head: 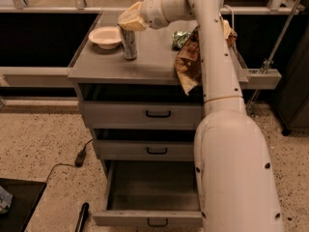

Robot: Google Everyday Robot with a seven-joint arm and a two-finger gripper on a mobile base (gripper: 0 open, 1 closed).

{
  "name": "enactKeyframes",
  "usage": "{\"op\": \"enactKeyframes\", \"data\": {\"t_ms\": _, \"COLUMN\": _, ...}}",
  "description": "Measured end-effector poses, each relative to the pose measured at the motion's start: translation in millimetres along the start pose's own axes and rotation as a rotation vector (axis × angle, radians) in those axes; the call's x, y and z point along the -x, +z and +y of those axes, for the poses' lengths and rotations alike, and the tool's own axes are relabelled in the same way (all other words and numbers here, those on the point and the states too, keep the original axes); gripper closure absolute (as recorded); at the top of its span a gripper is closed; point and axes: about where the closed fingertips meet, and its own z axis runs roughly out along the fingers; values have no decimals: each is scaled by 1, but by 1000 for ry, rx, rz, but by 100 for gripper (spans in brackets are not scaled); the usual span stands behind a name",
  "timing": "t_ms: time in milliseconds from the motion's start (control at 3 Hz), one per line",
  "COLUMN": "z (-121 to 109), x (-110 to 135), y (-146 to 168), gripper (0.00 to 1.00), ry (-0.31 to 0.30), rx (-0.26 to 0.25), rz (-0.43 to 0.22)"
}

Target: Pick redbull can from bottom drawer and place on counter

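Observation:
The redbull can [128, 43], slim and silver-grey, stands upright on the counter [149, 64] near its left front, just right of a white bowl [105, 36]. My gripper [129, 23] reaches in from the right and is closed on the can's top. The bottom drawer [147, 219] is pulled out, and its inside looks empty. My arm runs down the right side of the view and hides the right part of the cabinet.
A small green shiny wrapper [180, 37] and a brown snack bag [189, 64] lie on the counter's right part. The two upper drawers [157, 114] are shut. On the floor lie a cable plug [80, 157], a black stick [82, 217] and a dark mat [17, 204].

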Motion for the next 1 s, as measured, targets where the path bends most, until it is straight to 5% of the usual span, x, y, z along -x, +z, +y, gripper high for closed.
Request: {"op": "enactKeyframes", "data": {"t_ms": 1000, "z": 0, "x": -1, "y": 0, "gripper": 34, "ry": 1, "rx": 0, "rz": 1}}
